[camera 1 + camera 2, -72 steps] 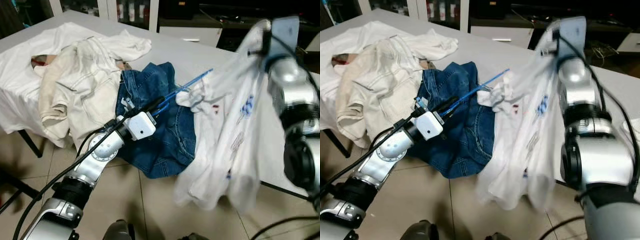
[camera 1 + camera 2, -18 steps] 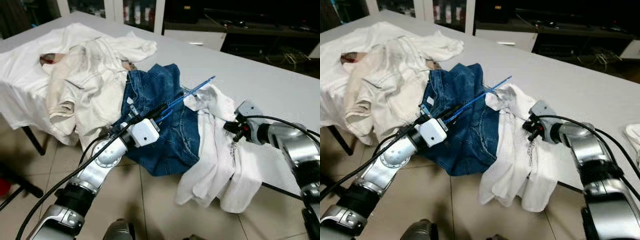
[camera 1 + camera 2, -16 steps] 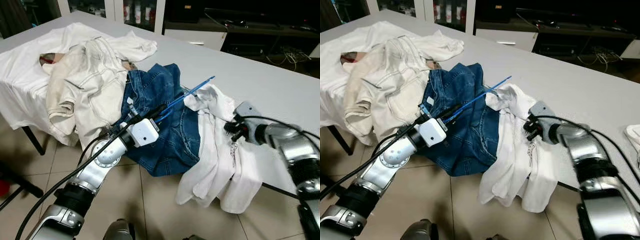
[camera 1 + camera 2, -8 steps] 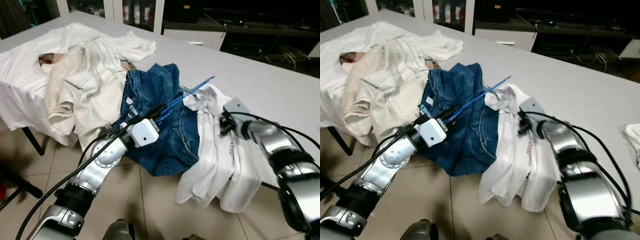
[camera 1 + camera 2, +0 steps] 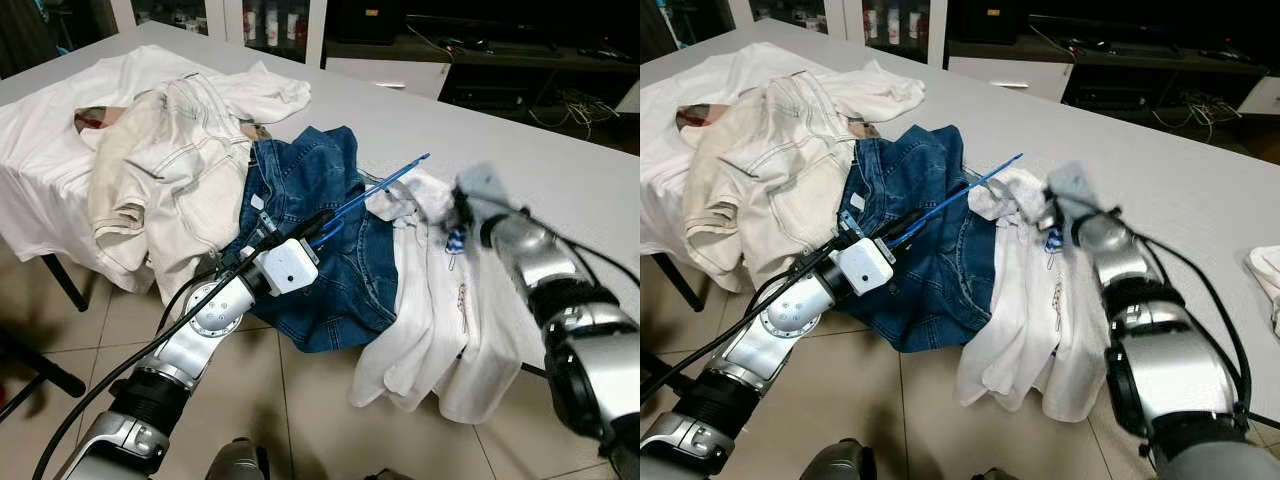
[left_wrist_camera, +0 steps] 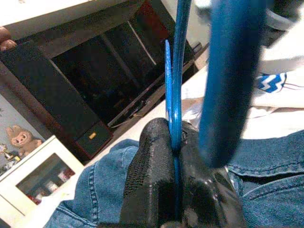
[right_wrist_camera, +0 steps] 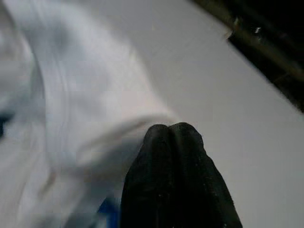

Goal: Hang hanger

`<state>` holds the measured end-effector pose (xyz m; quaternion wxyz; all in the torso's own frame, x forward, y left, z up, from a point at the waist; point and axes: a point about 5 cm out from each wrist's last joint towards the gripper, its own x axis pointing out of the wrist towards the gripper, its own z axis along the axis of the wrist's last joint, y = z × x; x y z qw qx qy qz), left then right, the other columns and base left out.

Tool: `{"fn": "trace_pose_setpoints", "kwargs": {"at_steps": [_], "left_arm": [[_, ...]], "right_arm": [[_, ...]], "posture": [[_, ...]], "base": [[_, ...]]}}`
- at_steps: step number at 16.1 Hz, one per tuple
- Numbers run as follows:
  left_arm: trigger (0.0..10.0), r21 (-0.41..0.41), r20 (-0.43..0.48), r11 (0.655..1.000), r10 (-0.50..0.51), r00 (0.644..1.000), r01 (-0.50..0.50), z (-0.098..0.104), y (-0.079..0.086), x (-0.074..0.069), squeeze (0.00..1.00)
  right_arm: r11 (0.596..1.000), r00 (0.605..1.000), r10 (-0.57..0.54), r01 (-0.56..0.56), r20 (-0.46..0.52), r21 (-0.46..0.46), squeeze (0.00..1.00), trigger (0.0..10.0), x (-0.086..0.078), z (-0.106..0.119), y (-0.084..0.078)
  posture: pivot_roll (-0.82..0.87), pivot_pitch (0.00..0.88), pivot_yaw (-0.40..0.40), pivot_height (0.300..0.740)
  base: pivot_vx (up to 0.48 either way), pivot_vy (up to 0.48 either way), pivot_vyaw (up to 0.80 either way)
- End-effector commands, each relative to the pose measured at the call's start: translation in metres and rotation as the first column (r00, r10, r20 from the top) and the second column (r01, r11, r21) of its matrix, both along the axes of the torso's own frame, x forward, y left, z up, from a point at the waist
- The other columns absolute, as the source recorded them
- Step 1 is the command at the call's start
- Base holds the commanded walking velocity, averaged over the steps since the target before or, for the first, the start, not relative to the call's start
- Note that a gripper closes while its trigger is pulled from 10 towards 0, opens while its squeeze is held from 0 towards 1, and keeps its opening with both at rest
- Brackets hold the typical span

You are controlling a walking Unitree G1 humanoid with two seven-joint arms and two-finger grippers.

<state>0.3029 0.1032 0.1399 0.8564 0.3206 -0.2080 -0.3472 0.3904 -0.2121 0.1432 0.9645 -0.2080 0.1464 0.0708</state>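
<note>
A thin blue hanger [image 5: 380, 188] slants up over the table edge, its far end sticking out free above a white T-shirt [image 5: 430, 310]. My left gripper [image 5: 322, 218] is shut on the hanger's near end, and in the left wrist view its black fingertips [image 6: 156, 142] squeeze the blue wire [image 6: 178, 71]. The shirt droops off the table's front edge toward the floor. My right gripper [image 5: 455, 215] is blurred at the shirt's upper part, just right of the collar. In the right wrist view its fingers [image 7: 173, 128] are pressed together where a fold of white cloth runs up to them.
Blue jeans [image 5: 310, 190] lie under the hanger, beside a cream denim garment [image 5: 170, 170] and a white cloth [image 5: 40, 140] on the left. The grey table [image 5: 560, 170] stretches to the right. Tiled floor [image 5: 300, 400] lies below, with dark cabinets behind.
My right gripper brought the shirt down from high in the air onto the table, then moved back. The left gripper and hanger stayed put.
</note>
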Motion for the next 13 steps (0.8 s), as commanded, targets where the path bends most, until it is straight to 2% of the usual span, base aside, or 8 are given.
{"fn": "trace_pose_setpoints", "kwargs": {"at_steps": [1,2,3,6,9,11,12,13], "left_arm": [[10.0,0.003,0.019,1.000,-0.020,1.000,0.020,0.004,-0.005,-0.001,0.00],[10.0,0.003,0.019,1.000,-0.020,1.000,0.020,0.004,-0.005,-0.001,0.00],[10.0,0.002,0.019,1.000,-0.020,1.000,0.020,0.004,-0.005,-0.001,0.00],[10.0,0.000,0.016,1.000,-0.022,1.000,0.022,0.003,-0.006,-0.002,0.00],[10.0,-0.002,0.016,1.000,-0.029,0.999,0.029,0.004,-0.008,-0.001,0.00],[10.0,-0.002,0.016,1.000,-0.031,0.999,0.031,0.004,-0.009,0.000,0.00],[10.0,0.000,0.015,0.999,-0.033,0.999,0.033,0.003,-0.009,0.000,0.00],[10.0,0.000,0.015,0.999,-0.035,0.999,0.035,0.003,-0.009,0.000,0.00]], "right_arm": [[1.000,1.000,0.006,-0.007,0.023,0.030,0.00,10.0,0.002,0.009,-0.003],[0.999,0.999,0.026,-0.026,0.018,0.032,0.00,10.0,0.002,0.009,-0.003],[0.994,0.996,0.093,-0.093,0.002,0.053,0.00,10.0,0.000,0.009,-0.004],[0.979,0.982,0.187,-0.184,-0.026,0.083,0.00,10.0,-0.009,0.012,-0.022],[0.913,0.909,0.407,-0.402,-0.090,0.074,0.00,10.0,-0.026,0.014,-0.030],[0.881,0.877,0.471,-0.464,-0.097,0.090,0.00,10.0,-0.032,0.018,-0.033],[0.812,0.808,0.579,-0.560,-0.111,0.161,0.00,10.0,-0.045,0.019,-0.032],[0.788,0.783,0.611,-0.586,-0.119,0.191,0.00,10.0,-0.049,0.017,-0.029]], "posture": [[0.14,0.002,-0.089,0.710],[0.14,0.002,-0.089,0.710],[0.14,0.002,-0.090,0.710],[0.12,0.000,-0.090,0.710],[0.11,0.000,-0.086,0.710],[0.11,0.000,-0.087,0.710],[0.10,0.000,-0.088,0.710],[0.10,0.000,-0.088,0.710]], "base": [[0.000,0.000,0.00],[0.000,0.000,0.00],[0.000,0.000,0.00],[0.000,0.000,0.00],[0.000,0.000,0.00],[0.000,0.000,0.00],[0.000,0.000,0.00],[0.000,0.000,0.00]]}}
